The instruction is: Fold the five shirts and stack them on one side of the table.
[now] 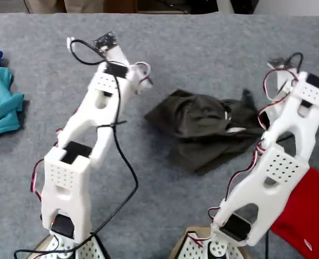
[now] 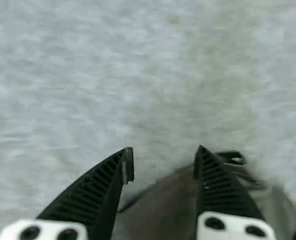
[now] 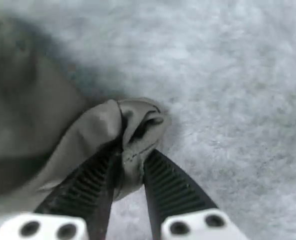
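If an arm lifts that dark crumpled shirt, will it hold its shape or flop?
Probably flop: the dark shirt lies in soft, uneven folds. It seems thin and light: the right gripper pinches a bunched fold between its fingers. Pushed, it would probably wrinkle, not slide whole.

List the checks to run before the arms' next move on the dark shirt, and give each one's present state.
1. Right gripper has hold of the dark shirt: ok, it is shut on a fold of fabric.
2. Left gripper ready to grab: ok, jaws apart, at the shirt's edge.
3. Left gripper holds fabric: not ok, nothing is between its fingers.
4. Dark shirt lies flat for folding: not ok, it is crumpled in a heap.
5. Other shirts out of the way: ok, the teal shirt and red shirt lie at opposite table edges, apart from it.
6. Which part of the shirt the right gripper holds: cannot tell.
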### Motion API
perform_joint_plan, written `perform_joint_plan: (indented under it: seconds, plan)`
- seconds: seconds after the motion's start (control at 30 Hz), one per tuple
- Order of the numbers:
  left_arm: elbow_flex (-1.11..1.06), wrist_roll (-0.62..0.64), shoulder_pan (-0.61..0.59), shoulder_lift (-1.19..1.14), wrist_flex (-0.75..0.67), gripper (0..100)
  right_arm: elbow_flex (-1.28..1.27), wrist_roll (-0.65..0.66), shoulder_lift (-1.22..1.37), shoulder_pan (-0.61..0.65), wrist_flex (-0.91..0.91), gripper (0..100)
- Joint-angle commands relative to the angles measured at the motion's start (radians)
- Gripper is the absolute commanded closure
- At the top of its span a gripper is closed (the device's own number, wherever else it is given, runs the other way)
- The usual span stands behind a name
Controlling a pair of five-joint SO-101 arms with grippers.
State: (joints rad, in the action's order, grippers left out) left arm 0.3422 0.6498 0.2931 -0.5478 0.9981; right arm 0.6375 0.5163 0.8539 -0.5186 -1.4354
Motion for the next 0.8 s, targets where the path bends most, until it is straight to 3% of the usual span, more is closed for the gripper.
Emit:
perform_joint_plan:
  seconds: [0.0, 0.13, 0.27, 0.53, 0.77]
  plan:
    - [0.011, 0.032, 0.081, -0.035, -0.040, 78, 0.047, -0.114, 0.022, -0.027, 0.046, 99.0]
    - [0.012, 0.032, 0.118, -0.105, -0.034, 78, 0.117, -0.180, 0.056, -0.068, 0.063, 99.0]
    - [0.064, 0.034, 0.066, -0.110, -0.014, 78, 0.226, -0.183, 0.096, -0.148, 0.080, 99.0]
    - [0.094, 0.034, 0.006, -0.128, 0.002, 78, 0.478, -0.095, 0.159, -0.188, 0.035, 97.1]
    - [0.094, 0.034, -0.021, -0.128, 0.002, 78, 0.797, -0.089, 0.156, -0.206, -0.132, 65.2]
